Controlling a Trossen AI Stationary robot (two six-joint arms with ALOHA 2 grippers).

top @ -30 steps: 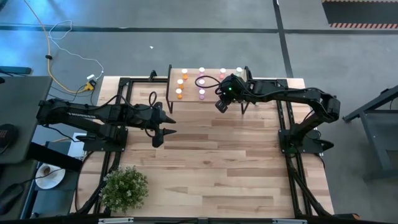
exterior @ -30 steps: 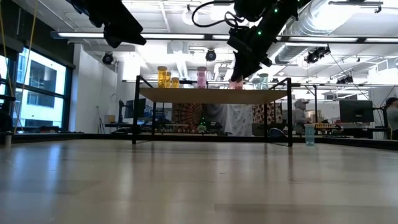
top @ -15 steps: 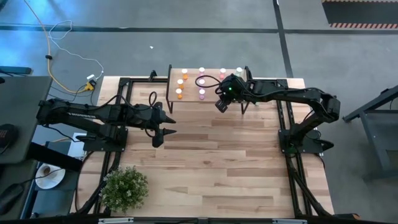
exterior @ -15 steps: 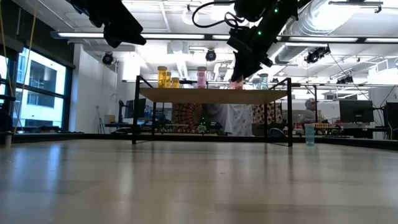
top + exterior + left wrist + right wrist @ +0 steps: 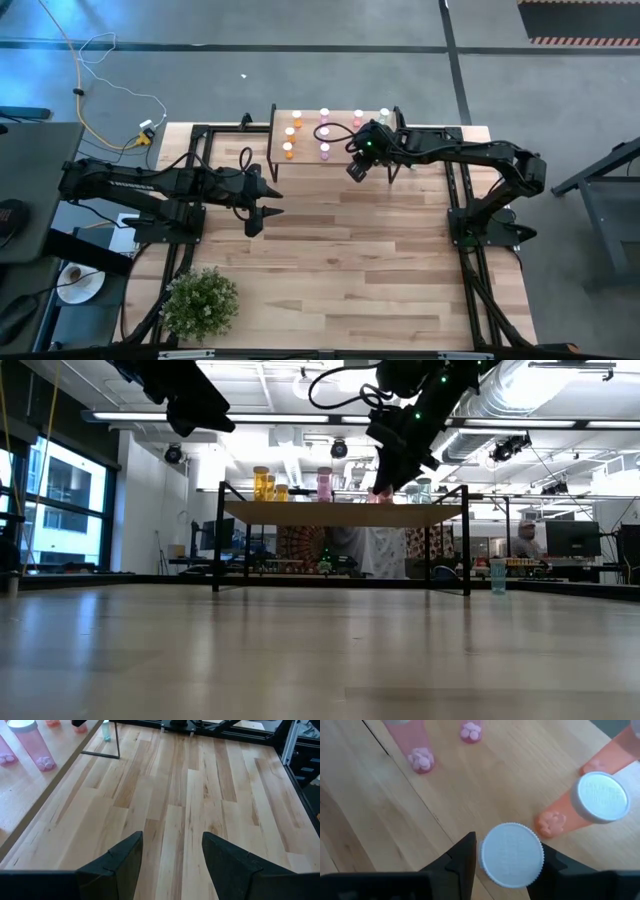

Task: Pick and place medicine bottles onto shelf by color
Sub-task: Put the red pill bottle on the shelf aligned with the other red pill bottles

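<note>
The shelf (image 5: 305, 158) stands at the table's far edge with several medicine bottles in rows by color: orange (image 5: 289, 131), pink (image 5: 324, 131), red (image 5: 358, 117), pale green (image 5: 384, 115). My right gripper (image 5: 507, 862) is over the shelf's near edge in the red row (image 5: 356, 162), its fingers on either side of a bottle's white cap (image 5: 511, 854). A second red bottle (image 5: 600, 795) stands just beyond it. My left gripper (image 5: 172, 845) hangs open above the bare tabletop at the left (image 5: 262, 212). My right gripper has the white cap's ribbed rim (image 5: 482, 855) between its two fingers, one finger on each side. The fingers come slanting down from the table's right. The cap hides the bottle's body in the wrist view. In the low view its foot (image 5: 380, 496) is at the shelf top.
A potted plant (image 5: 200, 303) sits at the table's near left corner. A pale green bottle (image 5: 497, 576) stands on the tabletop right of the shelf. Black frame rails (image 5: 470, 260) run along both table sides. The wide middle of the tabletop (image 5: 350, 250) is bare wood.
</note>
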